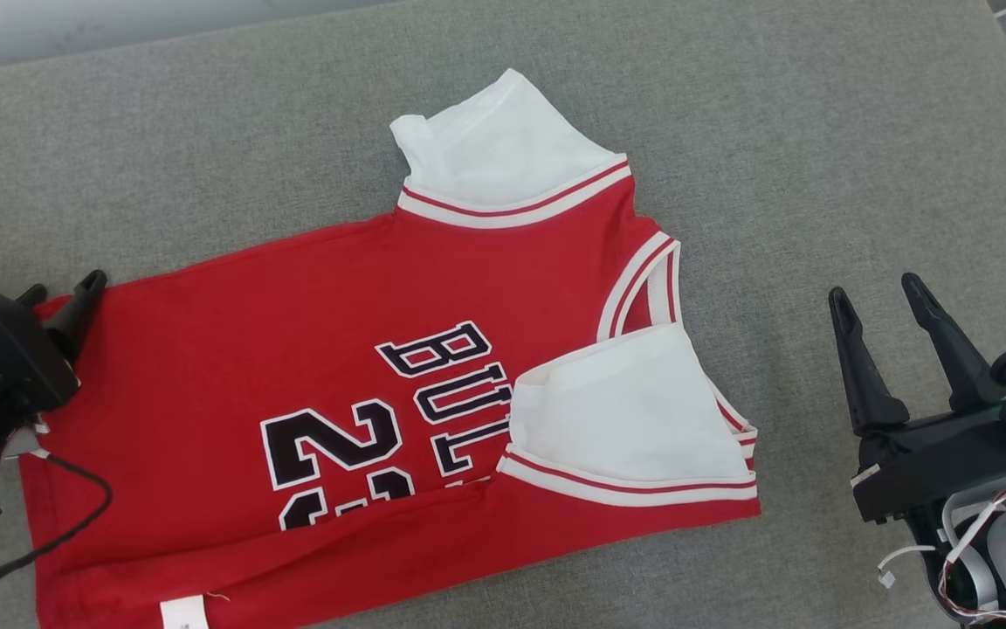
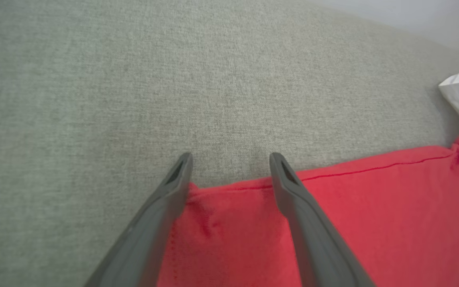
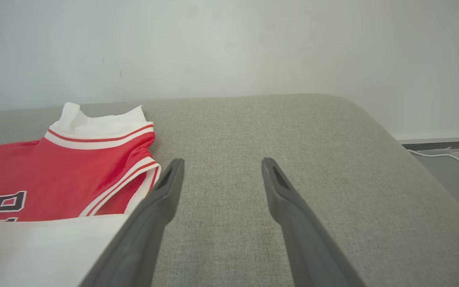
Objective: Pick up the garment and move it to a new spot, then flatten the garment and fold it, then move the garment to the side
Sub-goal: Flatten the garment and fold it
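Head view gives you the whole red jersey point(image 1: 293, 349) lying flat on the grey cushion point(image 1: 774, 131), with its near long edge folded over the black number. That fold is something neither wrist view shows. Left wrist view gives you close detail instead: the left tool point(image 2: 231, 159) is spread wide and pinching nothing. One finger lies along the jersey's point(image 2: 373, 207) corner edge and the other over its red cloth, tips just past its hem. You cannot tell whether they touch. Right wrist view adds the pale wall point(image 3: 229, 40) beyond the jersey point(image 3: 74, 167). The right tool point(image 3: 222, 163) is spread and empty, over bare cushion beside the jersey's shoulder end.
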You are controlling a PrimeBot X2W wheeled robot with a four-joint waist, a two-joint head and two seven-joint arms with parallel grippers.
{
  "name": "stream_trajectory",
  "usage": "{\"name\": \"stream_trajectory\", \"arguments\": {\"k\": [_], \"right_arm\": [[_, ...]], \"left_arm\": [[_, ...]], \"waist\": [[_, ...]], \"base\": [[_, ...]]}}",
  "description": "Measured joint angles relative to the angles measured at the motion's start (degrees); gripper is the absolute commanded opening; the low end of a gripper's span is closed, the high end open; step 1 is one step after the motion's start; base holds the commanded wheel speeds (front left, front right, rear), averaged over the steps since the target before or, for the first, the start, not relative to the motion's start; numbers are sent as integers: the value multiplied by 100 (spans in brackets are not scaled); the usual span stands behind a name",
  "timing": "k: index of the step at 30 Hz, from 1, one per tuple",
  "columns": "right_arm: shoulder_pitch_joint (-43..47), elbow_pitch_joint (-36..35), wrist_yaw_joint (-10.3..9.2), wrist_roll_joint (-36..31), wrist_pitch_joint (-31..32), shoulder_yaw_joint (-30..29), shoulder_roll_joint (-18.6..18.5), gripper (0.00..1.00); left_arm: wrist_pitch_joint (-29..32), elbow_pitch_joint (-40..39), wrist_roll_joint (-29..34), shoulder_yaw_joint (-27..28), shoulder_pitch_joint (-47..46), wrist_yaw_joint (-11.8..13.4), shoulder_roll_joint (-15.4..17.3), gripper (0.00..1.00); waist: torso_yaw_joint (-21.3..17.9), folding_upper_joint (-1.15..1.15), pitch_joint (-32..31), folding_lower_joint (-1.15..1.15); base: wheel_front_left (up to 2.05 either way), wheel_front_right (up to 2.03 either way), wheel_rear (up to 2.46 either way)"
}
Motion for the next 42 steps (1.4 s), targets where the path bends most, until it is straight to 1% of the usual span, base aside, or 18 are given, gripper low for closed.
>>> {"name": "stream_trajectory", "arguments": {"k": [3,6,11,18,21,25,26,27,28,32,34,37,42], "right_arm": [[-19,92,-1,0,-8,4,18,100],[-18,129,0,0,-42,7,30,100],[-12,223,8,0,-66,9,52,100],[15,272,8,1,-100,9,55,100],[11,287,48,2,-100,45,70,100],[8,309,51,2,-101,82,98,100],[6,311,54,2,-101,81,97,100],[5,311,57,2,-101,81,97,100],[5,313,57,2,-103,81,97,100],[-10,338,85,2,-104,78,77,100],[-135,399,142,15,-80,102,60,100],[-673,636,279,87,123,214,64,100],[-1931,1281,516,264,626,449,162,100]], "left_arm": [[192,134,166,-201,-149,0,48,100],[307,227,181,-248,-208,0,48,100],[420,383,413,-458,-244,-1,62,100],[511,483,472,-578,-348,-1,45,100],[592,586,570,-673,-347,-1,70,100],[628,659,649,-681,-347,-1,59,100],[628,690,590,-645,-346,-1,30,56],[631,709,582,-654,-346,-1,19,26],[639,725,583,-668,-347,-1,22,0],[634,721,623,-726,-352,-2,11,0],[519,682,638,-747,-396,-1,-4,0],[338,604,638,-757,-506,-1,-100,0],[51,459,635,-777,-611,-2,-426,0]], "waist": [[-6,0,-14,0],[0,0,-56,0],[17,0,-137,-1],[101,-1,-204,-1],[138,-1,-238,-1],[158,0,-259,0],[161,-1,-263,-1],[162,-1,-266,-1],[162,0,-268,0],[176,-1,-274,-1],[203,0,-265,-1],[268,0,-253,0],[449,0,-219,0]], "base": [[0,0,0],[0,0,0],[0,0,0],[0,0,0],[0,0,0],[0,0,0],[0,0,0],[0,0,0],[0,0,0],[0,0,0],[0,0,0],[0,0,0],[0,0,0]]}}
